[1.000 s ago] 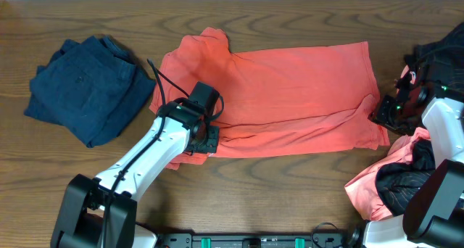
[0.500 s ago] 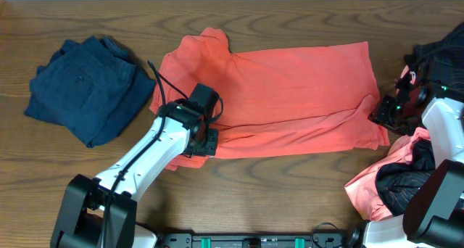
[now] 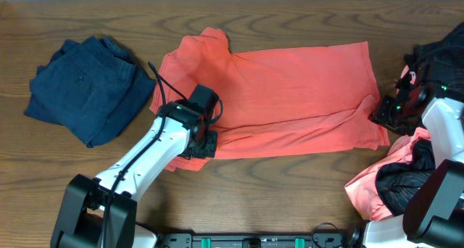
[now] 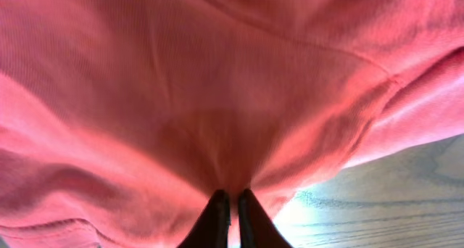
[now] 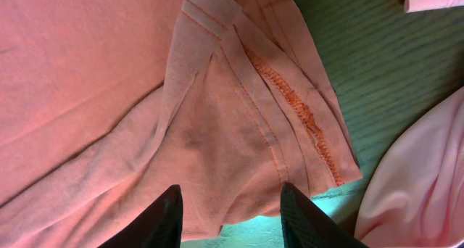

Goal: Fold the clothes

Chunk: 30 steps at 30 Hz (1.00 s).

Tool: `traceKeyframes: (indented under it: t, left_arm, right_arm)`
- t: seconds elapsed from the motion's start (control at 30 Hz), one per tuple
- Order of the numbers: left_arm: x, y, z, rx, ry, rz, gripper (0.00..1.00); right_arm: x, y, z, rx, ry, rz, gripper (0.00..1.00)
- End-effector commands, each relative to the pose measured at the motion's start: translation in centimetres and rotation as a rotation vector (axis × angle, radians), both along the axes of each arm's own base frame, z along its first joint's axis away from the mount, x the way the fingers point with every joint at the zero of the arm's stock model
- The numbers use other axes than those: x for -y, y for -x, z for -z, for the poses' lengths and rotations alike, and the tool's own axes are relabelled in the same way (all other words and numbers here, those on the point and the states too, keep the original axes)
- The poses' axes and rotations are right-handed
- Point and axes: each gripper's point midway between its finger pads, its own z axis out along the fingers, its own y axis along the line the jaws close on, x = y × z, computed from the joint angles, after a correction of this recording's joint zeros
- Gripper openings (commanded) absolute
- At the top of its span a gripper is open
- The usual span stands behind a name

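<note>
Overhead: left tool [image 3: 204, 142] pinched the red-orange T-shirt [image 3: 290, 88] at its front hem, likely to fold it; right tool [image 3: 379, 117] hovered spread over the right-edge corner.

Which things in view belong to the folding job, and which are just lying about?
Job:
red-orange T-shirt, spread out, pinched by the left pincer
dark navy garment
salmon-pink shirt
black garment on the pink one

Not the job:
wooden table
rig rail at the front edge
</note>
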Motion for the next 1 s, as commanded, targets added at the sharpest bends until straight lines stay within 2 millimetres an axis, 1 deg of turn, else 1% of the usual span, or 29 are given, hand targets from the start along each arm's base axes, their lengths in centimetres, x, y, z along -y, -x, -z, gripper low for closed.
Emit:
traceKeyframes:
  t: [0.0, 0.2, 0.27, 0.33, 0.37, 0.4, 0.47, 0.53, 0.63, 0.73, 0.87, 0.97]
  left_arm:
    - [0.2, -0.4, -0.4, 0.012, 0.008, 0.010, 0.09]
    - [0.2, -0.4, -0.4, 0.012, 0.009, 0.010, 0.09]
    - [0.8, -0.2, -0.4, 0.002, 0.039, 0.013, 0.10]
    - [1.7, 0.1, -0.6, -0.014, 0.082, 0.024, 0.17]
    - [2.0, 0.2, -0.6, -0.011, 0.083, 0.041, 0.25]
    - [2.3, 0.3, -0.6, -0.005, 0.085, 0.065, 0.28]
    - [3.3, 0.2, -0.5, 0.022, 0.088, 0.111, 0.29]
    - [3.9, -0.1, -0.4, 0.066, 0.059, 0.143, 0.29]
    - [4.0, -0.7, -0.3, 0.124, -0.007, 0.179, 0.33]
    - [3.9, -1.0, 0.0, 0.147, -0.052, 0.193, 0.34]
    - [3.0, -1.4, 0.9, 0.148, -0.114, 0.187, 0.34]
    - [3.0, -1.6, 1.6, 0.137, -0.123, 0.187, 0.34]
  right_arm:
    - [-0.1, -0.2, -0.5, 0.014, 0.003, -0.018, 0.42]
    - [-0.1, -0.2, -0.4, 0.014, 0.003, -0.018, 0.42]
    - [-0.1, -0.2, -0.5, 0.014, 0.003, -0.018, 0.43]
    - [-0.1, -0.2, -0.4, 0.014, 0.003, -0.018, 0.43]
    - [-0.1, -0.2, -0.5, 0.014, 0.003, -0.018, 0.43]
    - [-0.1, -0.2, -0.5, 0.014, 0.003, -0.018, 0.42]
    - [-0.1, -0.2, -0.4, 0.014, 0.003, -0.018, 0.43]
    - [-0.1, -0.2, -0.5, 0.014, 0.003, -0.018, 0.43]
    - [-0.2, 0.0, -0.4, 0.007, 0.000, -0.018, 0.43]
    - [-0.2, 0.1, -0.4, 0.003, -0.001, -0.018, 0.43]
    - [-0.2, 0.1, -0.4, 0.003, -0.001, -0.018, 0.43]
    - [-0.2, 0.1, -0.4, 0.003, -0.001, -0.018, 0.43]
